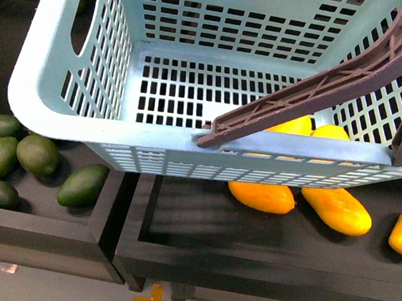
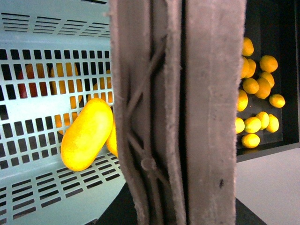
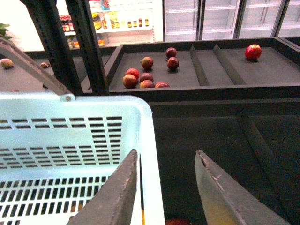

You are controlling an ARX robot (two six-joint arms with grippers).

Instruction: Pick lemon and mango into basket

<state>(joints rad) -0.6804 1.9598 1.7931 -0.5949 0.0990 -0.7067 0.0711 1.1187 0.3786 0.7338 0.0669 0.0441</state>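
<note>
Lowering the right gripper (image 3: 166,154) from where it hangs is the chief hazard. Its jaws stand wide with nothing between them but the corner rim of the basket (image 3: 147,140), one finger over the lattice floor and the other over the dark tray (image 3: 211,136), so a straight descent would likely strike that rim.

The brown handle (image 1: 323,84) slants across the basket's mouth. It fills the left wrist view so closely that I cannot tell how the left gripper is set. If that arm is carrying the basket and its hold is slack, the basket could swing or tip. One mango (image 2: 86,133) appears to lie inside against the lattice wall, and a tilt might roll it.

The lemons (image 2: 255,93) sit heaped in their own tray, well apart from the basket, though what looks like one lies in it. Loose mangoes (image 1: 335,208) lie on the tray just under the basket's near wall — a dropped basket would land on them.

The open room is the bare part of the basket floor away from the handle, and the bare tray bed beside the rim.
</note>
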